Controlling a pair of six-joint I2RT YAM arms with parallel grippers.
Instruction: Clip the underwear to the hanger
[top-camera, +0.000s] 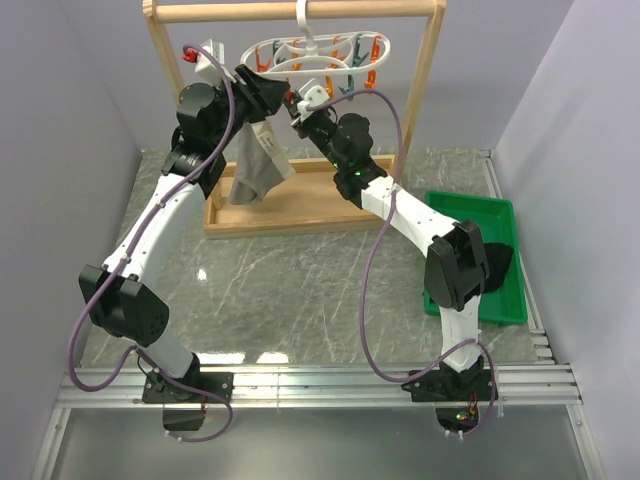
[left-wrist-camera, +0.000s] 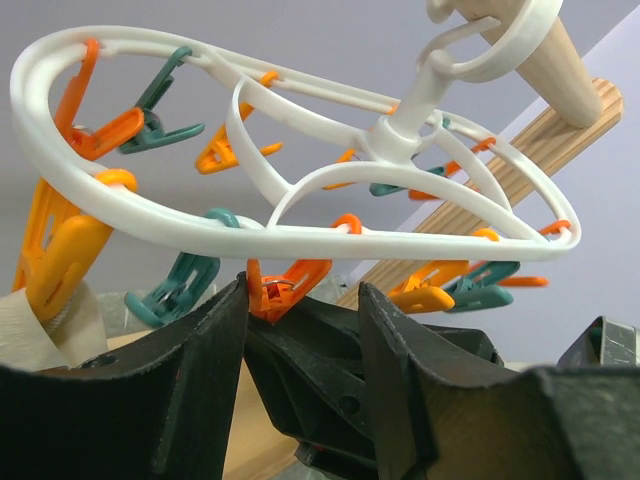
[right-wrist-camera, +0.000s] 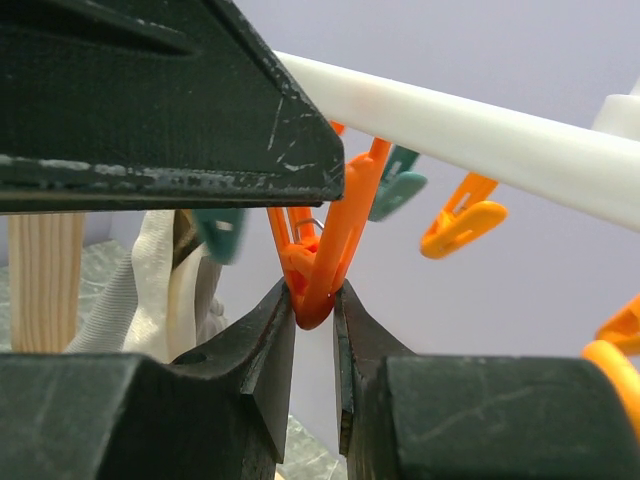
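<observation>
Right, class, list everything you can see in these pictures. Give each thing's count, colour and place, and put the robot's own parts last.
table: one, grey marbled, under everything
wooden rack: one, pale wood, at the table's far side
hanger: one, white, hooked over the rack's top bar
clothespins: many, orange and teal, dangling from the hanger
underwear: one, taupe with a beige waistband, hanging below the hanger's left end
tray: one, green, at the table's right edge
dark cloth: one, black, in the tray
left gripper: one, black, open, just under the hanger
right gripper: one, black, shut on an orange clothespin under the hanger
</observation>
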